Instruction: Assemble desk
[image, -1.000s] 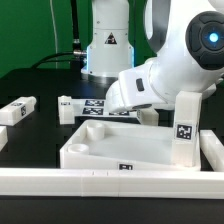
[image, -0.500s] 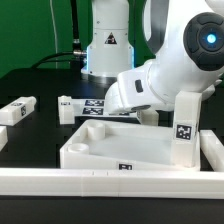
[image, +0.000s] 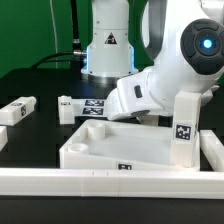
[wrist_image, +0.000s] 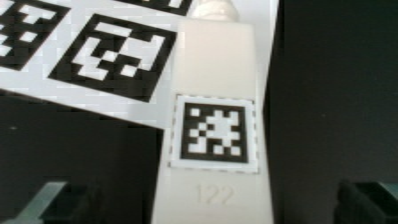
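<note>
White plastic sits nearest: a border rail (image: 110, 182) along the front of the black table (image: 40, 85). Just behind it lies the desk slab (image: 120, 150), rimmed, round sockets showing, with an upright leg (image: 183, 128) at its corner on the exterior view's right. Off the slab's other side rest a loose leg (image: 18, 111) and a second loose leg (image: 68, 108). The marker board (image: 97, 104) lies just beyond the slab. There the arm (image: 170, 75) bends down. The wrist view shows the gripper (wrist_image: 205, 203) spread wide, holding nothing, a third leg (wrist_image: 214, 130) between its fingers (wrist_image: 45, 200), clear of both. Farthest back stand the base (image: 105, 45) and a green backdrop (image: 30, 30).
</note>
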